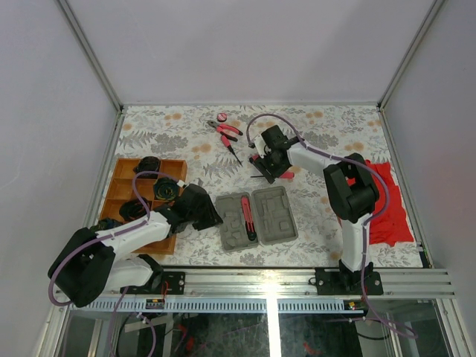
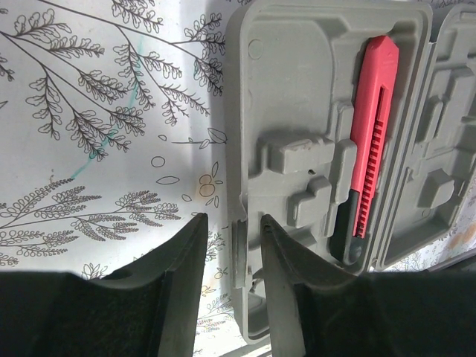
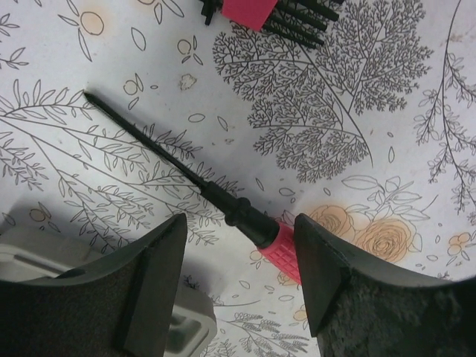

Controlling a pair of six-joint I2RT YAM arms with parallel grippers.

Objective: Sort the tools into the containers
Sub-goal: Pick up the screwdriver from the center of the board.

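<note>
One grey case [image 1: 256, 218] lay open on the flowered worktop [image 1: 335, 126], near the front edge and between the two arms, with its two halves flat. One red knife [image 2: 372, 134] sat in a recess of the left half.

The left tool [image 2: 230, 223] hung at the left edge of this case. Its two fingers [image 2: 171, 290] stood only a little apart, the rim of the case was in the narrow gap, and nothing looked pinched.

The right tool [image 3: 239, 219] was spread wide over one screwdriver [image 3: 223, 202]. The screwdriver lay flat on the worktop between the two fingers, and its pink handle ran under one of them. Near its tip lay one pink holder [image 3: 249, 11] with black bits; their number could not be counted.

Farther back lay one pair of pliers [image 1: 227, 132], with one small pink disc [image 1: 222, 116] just behind it and one more pink-handled screwdriver [image 1: 234, 154] just in front.

One wooden tray [image 1: 119, 172] stood at the left side and held at least three dark round things [image 1: 165, 187]. One red cloth [image 1: 390, 204] lay at the right edge.
</note>
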